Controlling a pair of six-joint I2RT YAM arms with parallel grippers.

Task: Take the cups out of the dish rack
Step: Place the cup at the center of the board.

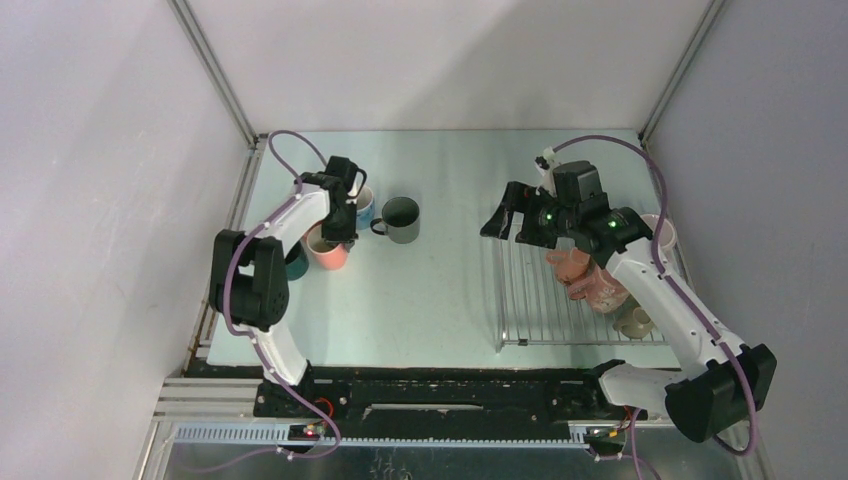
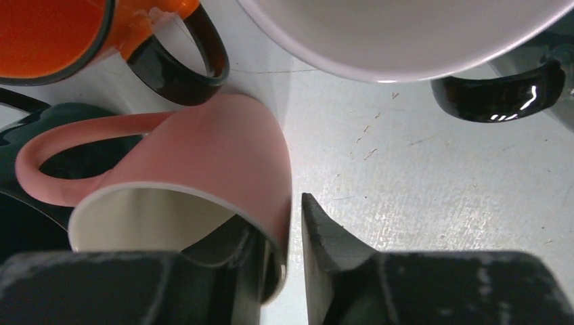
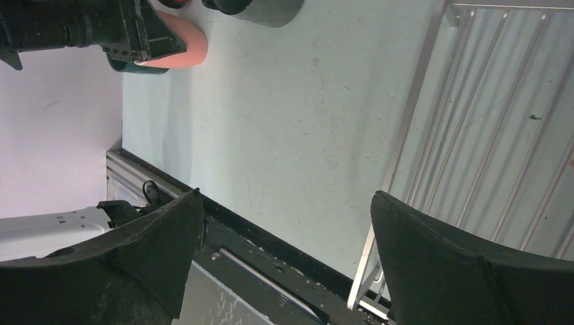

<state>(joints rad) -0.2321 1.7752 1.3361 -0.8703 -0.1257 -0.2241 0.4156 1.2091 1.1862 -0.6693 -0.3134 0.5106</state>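
A pink cup stands on the table at the left, among an orange cup, a white cup and a dark teal cup. My left gripper straddles the pink cup's wall, one finger inside and the outer finger a thin gap off it, so the jaws are slightly open. In the top view the left gripper is over the pink cup. The dish rack lies at the right, holding pink cups and a beige cup. My right gripper hovers wide open and empty over the rack's far left corner.
A grey cup stands right of the left group. A pale cup sits at the rack's far right edge. Enclosure walls close in on both sides. The right wrist view shows the rack's bars and the table's near edge.
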